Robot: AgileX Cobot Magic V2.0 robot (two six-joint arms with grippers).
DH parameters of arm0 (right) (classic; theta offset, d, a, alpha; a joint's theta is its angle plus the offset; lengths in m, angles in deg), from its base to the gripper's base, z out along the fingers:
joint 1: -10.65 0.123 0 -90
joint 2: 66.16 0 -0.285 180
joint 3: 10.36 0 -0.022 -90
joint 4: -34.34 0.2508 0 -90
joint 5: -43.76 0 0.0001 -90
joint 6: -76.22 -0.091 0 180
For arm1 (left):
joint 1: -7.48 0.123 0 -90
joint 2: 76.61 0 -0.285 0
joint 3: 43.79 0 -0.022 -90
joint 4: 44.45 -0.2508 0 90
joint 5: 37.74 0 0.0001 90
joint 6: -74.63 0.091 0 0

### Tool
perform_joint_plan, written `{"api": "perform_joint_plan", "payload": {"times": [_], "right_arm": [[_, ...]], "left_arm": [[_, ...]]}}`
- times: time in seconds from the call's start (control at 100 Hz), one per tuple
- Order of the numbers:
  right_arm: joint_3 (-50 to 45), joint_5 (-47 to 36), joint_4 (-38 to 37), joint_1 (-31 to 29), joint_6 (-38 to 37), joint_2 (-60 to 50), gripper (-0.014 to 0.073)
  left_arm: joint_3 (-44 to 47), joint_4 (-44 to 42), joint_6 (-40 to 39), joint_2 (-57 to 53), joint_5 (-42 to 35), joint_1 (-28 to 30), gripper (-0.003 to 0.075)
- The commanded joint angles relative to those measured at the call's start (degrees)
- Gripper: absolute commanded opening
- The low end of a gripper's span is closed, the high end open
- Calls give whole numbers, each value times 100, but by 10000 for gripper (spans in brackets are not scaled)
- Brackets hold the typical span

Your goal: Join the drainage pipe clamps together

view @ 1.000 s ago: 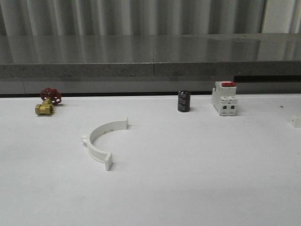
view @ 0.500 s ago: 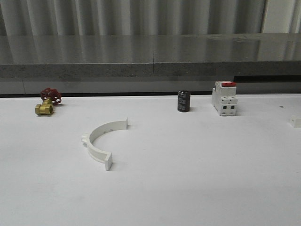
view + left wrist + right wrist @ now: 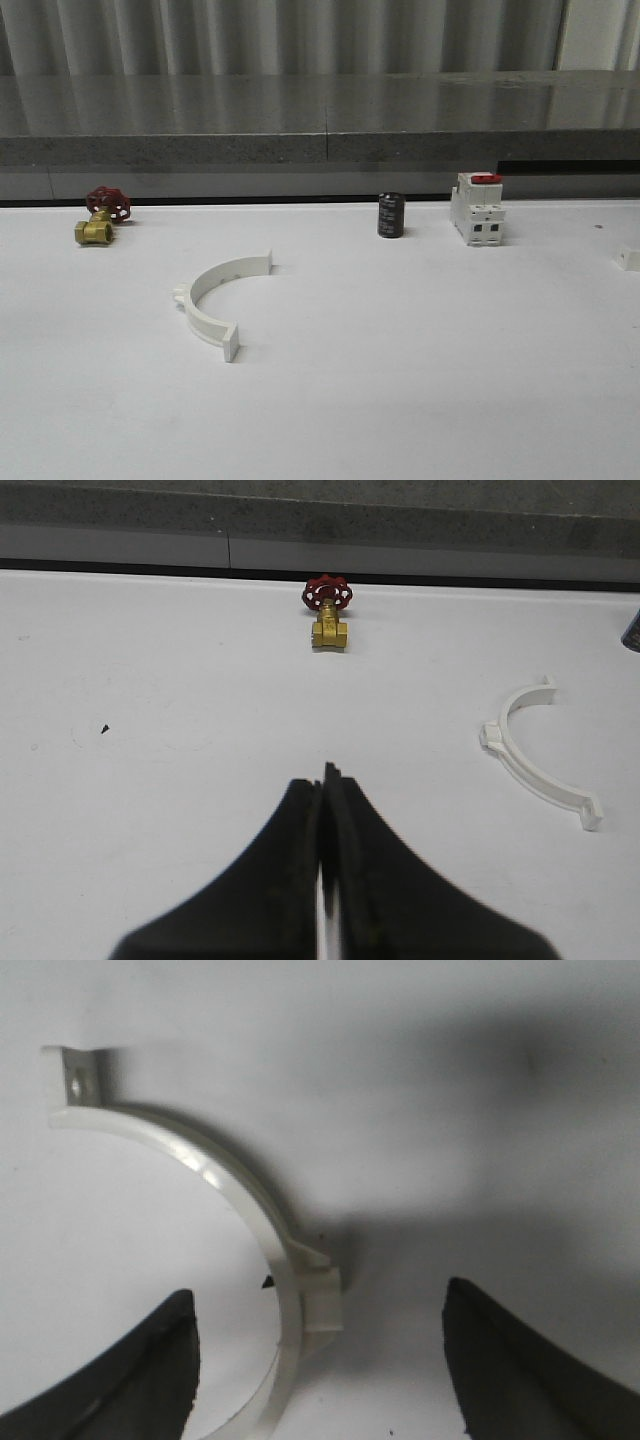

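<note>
On the white table (image 3: pixel 420 380), left of centre, one white half-ring clamp (image 3: pixel 212 297) lies flat with its open side to the right (a brass valve (image 3: pixel 102 218) with a red handwheel sits well behind it). Below the right gripper (image 3: pixel 320 1360), whose fingers stand wide apart, a second half-ring clamp (image 3: pixel 240 1195) lies between them, untouched. Over bare table, the left gripper (image 3: pixel 322 820) has its fingers pressed together, empty.

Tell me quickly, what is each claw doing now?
Left claw: closed, holding nothing.
Right claw: open, above a clamp half-ring, not gripping it.
</note>
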Motion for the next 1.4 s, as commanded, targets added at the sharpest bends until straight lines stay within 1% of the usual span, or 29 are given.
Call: {"api": "perform_joint_plan", "payload": {"times": [0.0,0.62,0.67,0.74,0.93,1.0,1.05,1.12,1.21,1.39], "right_arm": [[183,-204,54,-34,63,-159,520],[183,-206,65,-34,110,146,514],[183,-195,65,-34,111,158,488],[183,-176,65,-34,111,158,428],[183,-108,65,-34,111,158,190],[183,-4,79,-34,105,158,119],[183,72,90,-34,105,158,83],[183,110,90,-34,105,158,53],[183,183,95,-34,105,158,38],[183,211,95,-34,105,158,37]], "left_arm": [[-156,-33,-19,44,-395,28,-20],[-156,-33,-19,44,-395,28,-20],[-156,-33,-19,44,-395,28,-20],[-156,-33,-19,44,-395,28,-21],[-156,-33,-19,44,-395,28,-20],[-156,-33,-19,44,-395,28,-20],[-156,-33,-19,44,-395,28,-21],[-156,-33,-19,44,-395,28,-20],[-156,-33,-19,44,-395,28,-21],[-156,-33,-19,44,-395,28,-20]]}}
